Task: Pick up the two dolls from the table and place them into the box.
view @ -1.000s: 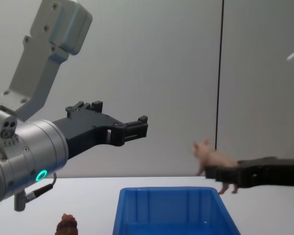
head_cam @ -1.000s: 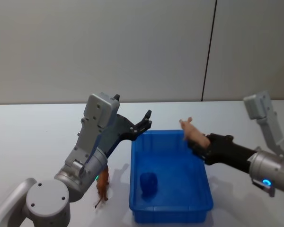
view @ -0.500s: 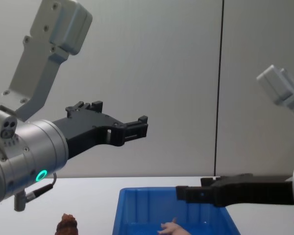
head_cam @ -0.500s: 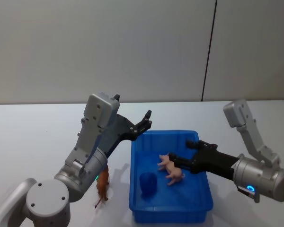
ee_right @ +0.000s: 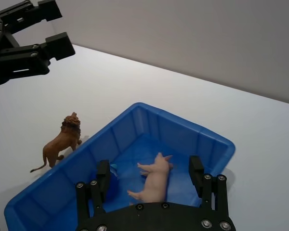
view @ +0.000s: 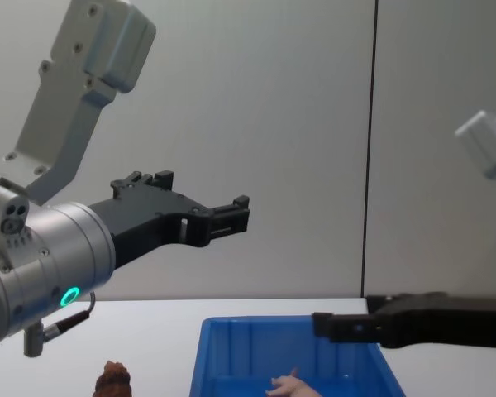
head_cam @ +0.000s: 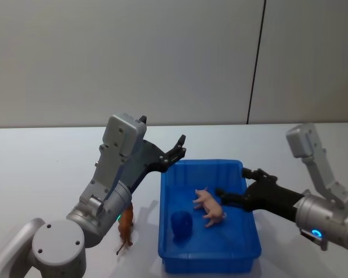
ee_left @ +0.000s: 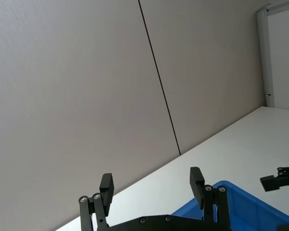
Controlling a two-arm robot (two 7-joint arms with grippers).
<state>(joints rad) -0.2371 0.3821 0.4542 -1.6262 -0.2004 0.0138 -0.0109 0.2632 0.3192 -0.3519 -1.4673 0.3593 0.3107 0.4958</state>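
Observation:
The pale pink pig doll (head_cam: 209,205) (ee_right: 155,183) lies on its side on the floor of the blue box (head_cam: 206,164) (ee_right: 183,124) (view: 273,322). Just above the box's right side, my right gripper (head_cam: 233,182) (ee_right: 149,166) (view: 324,325) hangs open and empty over the pig. The reddish-brown lion doll (head_cam: 126,229) (ee_right: 60,142) (view: 113,379) stands on the white table (head_cam: 40,168), left of the box. Raised high over the box's far left corner, my left gripper (head_cam: 180,147) (ee_left: 151,178) (view: 241,211) is open and holds nothing.
A small dark blue cup-like object (head_cam: 181,224) (ee_right: 112,185) sits in the box near its left wall. A grey wall with a dark vertical seam (head_cam: 256,63) rises behind the table. Bare tabletop stretches to the left and beyond the box.
The right gripper carried the pig over the box and let it go; the pig dropped to the floor. The open gripper has since drawn back to the right. The left arm is unmoved.

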